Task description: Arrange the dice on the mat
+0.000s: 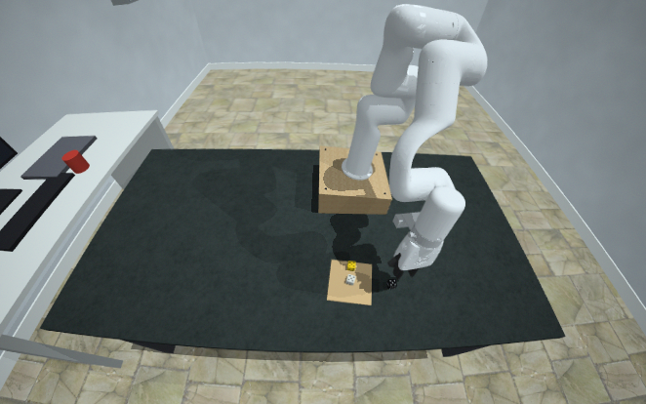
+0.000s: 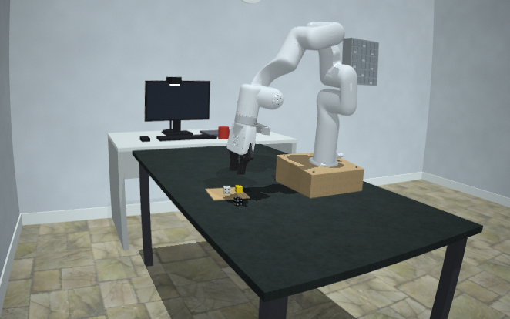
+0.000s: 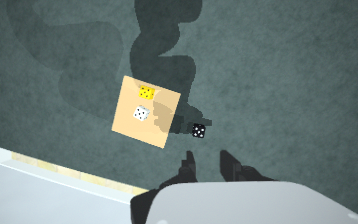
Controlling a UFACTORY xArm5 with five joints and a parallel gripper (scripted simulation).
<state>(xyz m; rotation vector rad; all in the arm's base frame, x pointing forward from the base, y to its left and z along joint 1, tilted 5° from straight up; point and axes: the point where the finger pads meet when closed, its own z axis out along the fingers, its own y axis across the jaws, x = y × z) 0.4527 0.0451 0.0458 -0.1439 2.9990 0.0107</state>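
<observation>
A yellow die (image 1: pixel 351 265) (image 2: pixel 239 189) (image 3: pixel 146 92) and a white die (image 1: pixel 350 279) (image 2: pixel 226 189) (image 3: pixel 141 113) sit flat and apart on the tan mat (image 1: pixel 342 295) (image 2: pixel 217 196) (image 3: pixel 150 135). A black die (image 1: pixel 391 283) (image 2: pixel 238 201) (image 3: pixel 199 131) sits on the dark table just beside the mat, off its edge. Each die shows several pips on top; the exact numbers are hard to read. My gripper (image 1: pixel 405 274) (image 2: pixel 236 172) (image 3: pixel 205 161) is partly open and empty, above the table near the black die, pointing down at a tilt.
The arm stands on a wooden base block (image 1: pixel 353 206) (image 2: pixel 335 183) behind the mat. A white desk (image 1: pixel 132 128) (image 2: pixel 123 142) with a red cup (image 1: pixel 76 162) (image 2: pixel 223 132) and a monitor (image 2: pixel 177 101) stands beside the dark table (image 1: pixel 195 303) (image 2: pixel 327 239). The arm's shadow crosses the mat.
</observation>
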